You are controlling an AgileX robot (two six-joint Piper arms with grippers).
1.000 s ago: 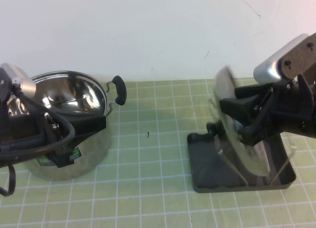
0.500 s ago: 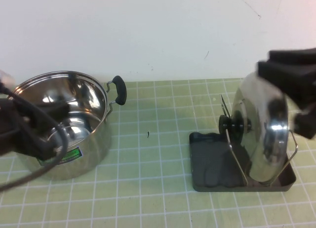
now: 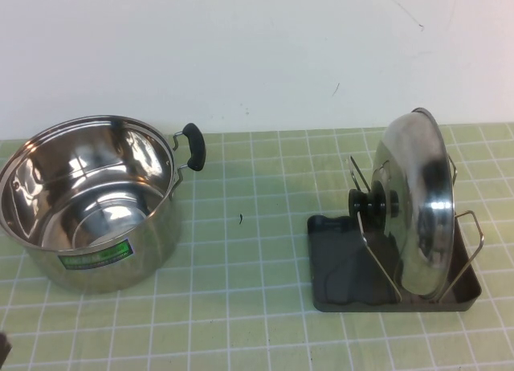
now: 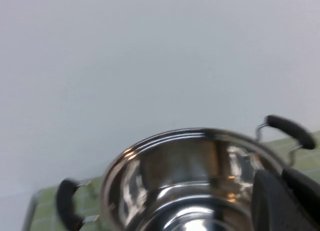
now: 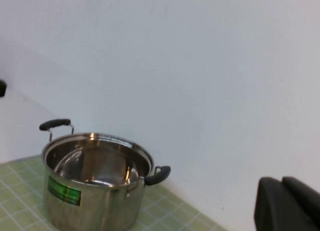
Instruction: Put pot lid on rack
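One shiny domed lid (image 3: 414,206) upright in one wire rack (image 3: 337,279) at 3 o'clock, one steel pot (image 3: 92,206) at 9, left gripper (image 4: 287,201) near pot, right gripper (image 5: 287,203) raised, both claws shut and empty.

Left gripper (image 4: 287,198) and right gripper (image 5: 289,203): each cut off at a wrist view's edge. Rack (image 3: 337,262): far wires hidden behind pot lid (image 3: 414,202).

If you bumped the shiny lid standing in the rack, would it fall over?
Probably it would wobble: the pot lid stands on edge, held only by thin wire loops of the rack. Its round rim could likely roll, and its polished steel looks slippery. Only the left gripper's edge shows in the high view.
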